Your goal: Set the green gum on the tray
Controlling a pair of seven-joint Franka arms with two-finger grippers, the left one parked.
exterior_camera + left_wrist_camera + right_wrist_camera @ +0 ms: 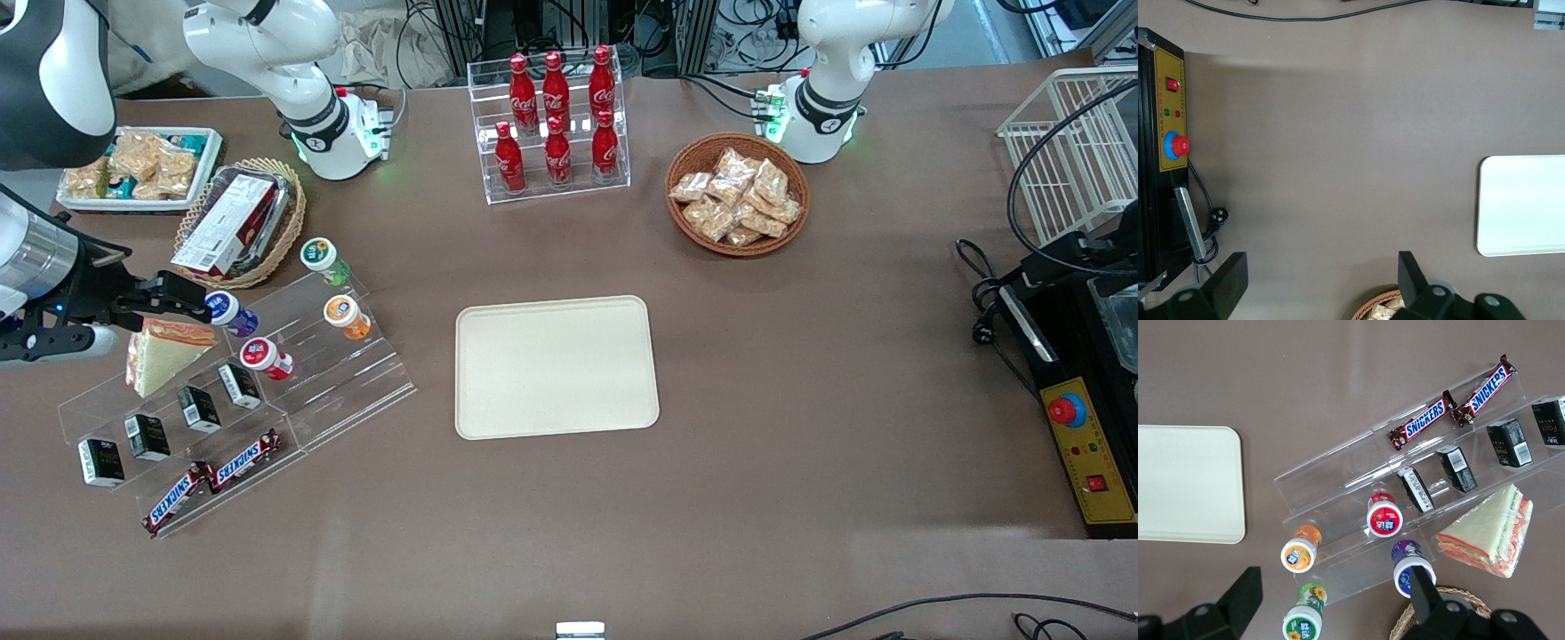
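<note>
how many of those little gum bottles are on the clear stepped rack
4. Green gum on the top step; purple bottle beside it, under the gripper; orange bottle and red bottle one step nearer the camera.

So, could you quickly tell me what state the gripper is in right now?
Gripper: open and holding nothing, hovering above the clear stepped rack, close to the purple bottle; the green gum sits untouched on the rack.

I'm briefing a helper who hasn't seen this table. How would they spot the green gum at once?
Find the clear stepped rack at the working arm's end of the table. Four small bottles lie on it; the green gum is on the top step, farthest from the front camera, beside the wicker basket. Only it has a green body; the others are orange, purple and red. The open pincer hovers above the rack.
</note>
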